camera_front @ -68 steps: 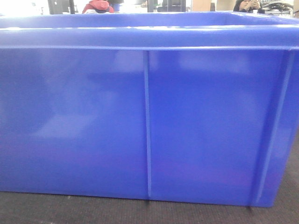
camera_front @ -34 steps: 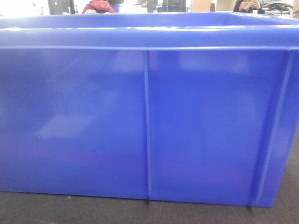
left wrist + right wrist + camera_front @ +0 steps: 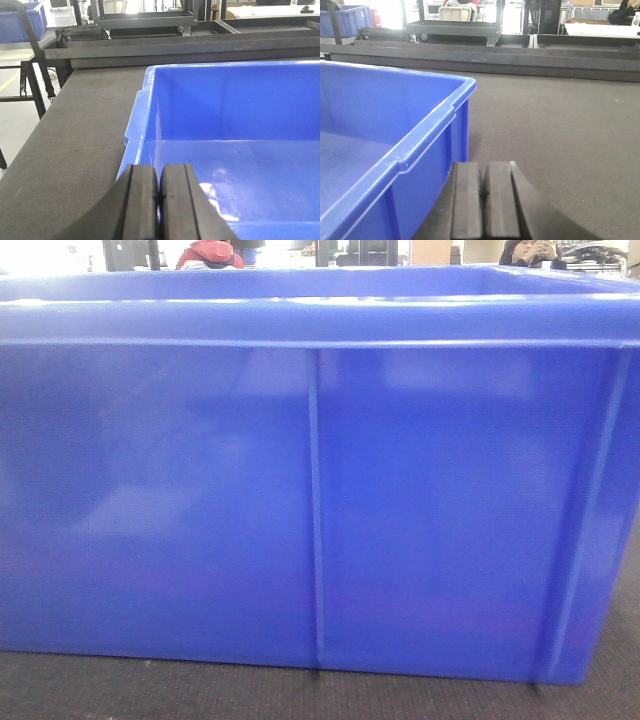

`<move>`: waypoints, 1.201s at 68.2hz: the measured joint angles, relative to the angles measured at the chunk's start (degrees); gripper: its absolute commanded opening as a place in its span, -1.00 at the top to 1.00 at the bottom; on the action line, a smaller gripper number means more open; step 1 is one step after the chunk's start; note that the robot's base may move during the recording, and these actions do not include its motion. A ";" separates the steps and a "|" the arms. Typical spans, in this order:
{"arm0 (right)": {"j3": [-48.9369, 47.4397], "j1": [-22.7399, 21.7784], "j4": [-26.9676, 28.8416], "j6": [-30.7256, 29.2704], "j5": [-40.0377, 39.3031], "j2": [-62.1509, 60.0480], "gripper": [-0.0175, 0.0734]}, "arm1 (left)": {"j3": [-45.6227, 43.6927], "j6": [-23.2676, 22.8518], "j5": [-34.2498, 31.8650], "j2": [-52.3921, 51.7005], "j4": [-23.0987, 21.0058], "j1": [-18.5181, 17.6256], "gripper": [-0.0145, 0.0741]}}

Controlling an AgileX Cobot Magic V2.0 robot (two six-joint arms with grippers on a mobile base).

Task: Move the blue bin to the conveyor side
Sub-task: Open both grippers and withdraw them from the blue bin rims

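The blue bin (image 3: pixel 320 490) fills the front view, its ribbed near wall standing on the dark mat. In the left wrist view I look into the bin (image 3: pixel 240 110). My left gripper (image 3: pixel 159 172) is shut, over the bin's left rim at the near corner, and only a sliver of blue shows between the pads. In the right wrist view my right gripper (image 3: pixel 484 170) is shut with nothing in it. It is held above the mat just outside the right wall of the bin (image 3: pixel 370 125). The conveyor is out of view.
The dark grey table mat (image 3: pixel 75 140) stretches left of the bin, and the mat (image 3: pixel 560 130) also runs right of it. Dark metal rails (image 3: pixel 175 47) run along the far edge. A second blue crate (image 3: pixel 20 20) stands on a stand far left. A person (image 3: pixel 210 254) shows behind.
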 measured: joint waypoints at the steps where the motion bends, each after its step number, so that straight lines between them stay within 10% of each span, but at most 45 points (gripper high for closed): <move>1: 0.00 0.00 0.00 0.00 0.00 0.00 0.81 | 0.00 0.00 0.00 0.00 0.00 0.00 0.69; 48: 0.00 0.00 0.00 -0.11 -0.27 0.00 0.81 | 8.42 -0.09 -2.02 -7.89 -5.46 3.46 0.69; 82: 0.00 0.00 0.00 -0.11 -0.41 -0.12 0.81 | 26.52 -0.09 -23.05 -10.55 -5.02 4.61 0.69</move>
